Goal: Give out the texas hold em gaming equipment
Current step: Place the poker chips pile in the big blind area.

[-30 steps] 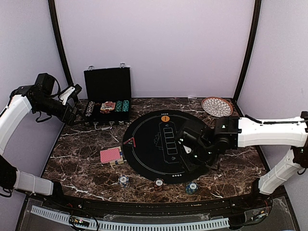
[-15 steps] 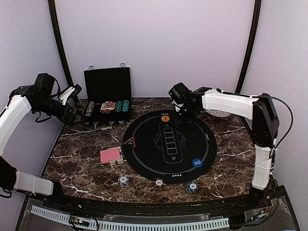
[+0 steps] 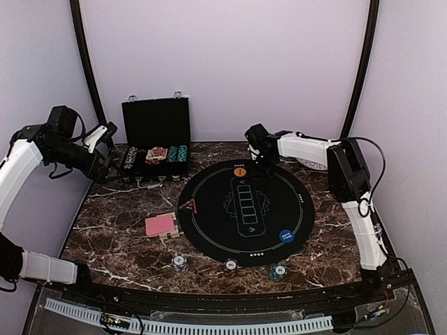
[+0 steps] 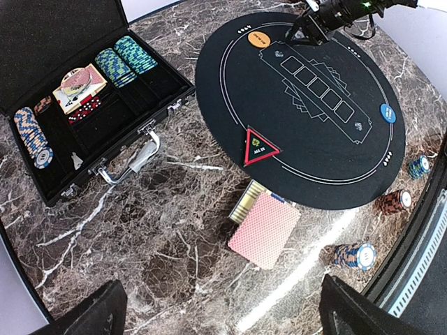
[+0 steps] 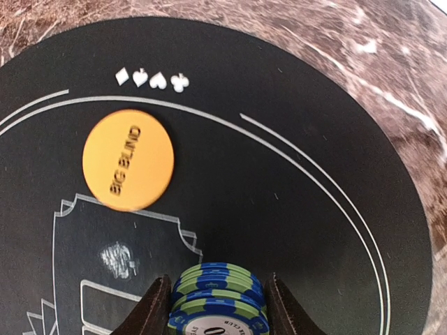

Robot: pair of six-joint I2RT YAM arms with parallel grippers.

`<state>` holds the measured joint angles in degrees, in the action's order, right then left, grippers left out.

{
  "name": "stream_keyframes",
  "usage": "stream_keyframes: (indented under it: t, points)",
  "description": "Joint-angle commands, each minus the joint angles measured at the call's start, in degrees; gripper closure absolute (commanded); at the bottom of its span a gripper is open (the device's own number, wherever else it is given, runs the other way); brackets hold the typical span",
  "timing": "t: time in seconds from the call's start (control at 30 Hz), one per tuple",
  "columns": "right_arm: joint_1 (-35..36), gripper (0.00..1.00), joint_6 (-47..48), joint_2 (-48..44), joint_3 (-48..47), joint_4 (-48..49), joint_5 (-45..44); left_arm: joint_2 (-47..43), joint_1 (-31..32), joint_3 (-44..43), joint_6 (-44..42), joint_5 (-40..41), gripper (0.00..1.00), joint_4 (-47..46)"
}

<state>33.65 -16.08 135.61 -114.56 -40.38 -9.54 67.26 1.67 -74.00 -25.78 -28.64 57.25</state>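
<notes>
Marble table point(image 3: 119, 234): mat point(image 3: 276, 199), case point(image 3: 155, 124), cards point(image 3: 160, 225), chips point(image 3: 179, 262), plate point(image 3: 316, 154)

Table top point(image 4: 174, 230): marble-look stone, polished, glossy, with bright reflection streak. Round mat point(image 3: 244, 209): black, matt, maybe felt or rubber, with thin white print. BIG BLIND button point(image 5: 128, 160): smooth, plastic-looking, dull sheen. Chip stack point(image 5: 218, 296): hard, smooth, striped edges. Chip case point(image 4: 42, 42): black, matt lining inside; handle point(image 4: 133, 162) of shiny metal. Card deck point(image 4: 264, 229): paper-like, fine printed pattern on backs.
</notes>
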Motion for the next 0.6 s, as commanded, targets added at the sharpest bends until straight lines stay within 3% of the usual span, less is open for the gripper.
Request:
stream_keyframes:
  t: [0.0,0.23,0.37,0.57]
  points:
    - [-0.9,0.88,0.9,2.2,-3.7,2.1,2.0,-0.9,0.2,-2.2,-0.9,0.1,0.01,2.1]
    - [-1.6,0.74,1.0,4.0,-4.0,2.1,2.1,-0.8,0.3,-2.7,-0.9,0.3,0.01,2.3]
    - [-1.7,0.46,1.3,4.7,-5.2,1.2,1.8,-0.8,0.3,-3.1,-0.8,0.3,0.01,2.5]
    - [-1.7,0.36,2.0,2.6,-8.2,-1.0,1.7,-0.7,0.3,-3.5,-0.7,0.2,0.01,2.8]
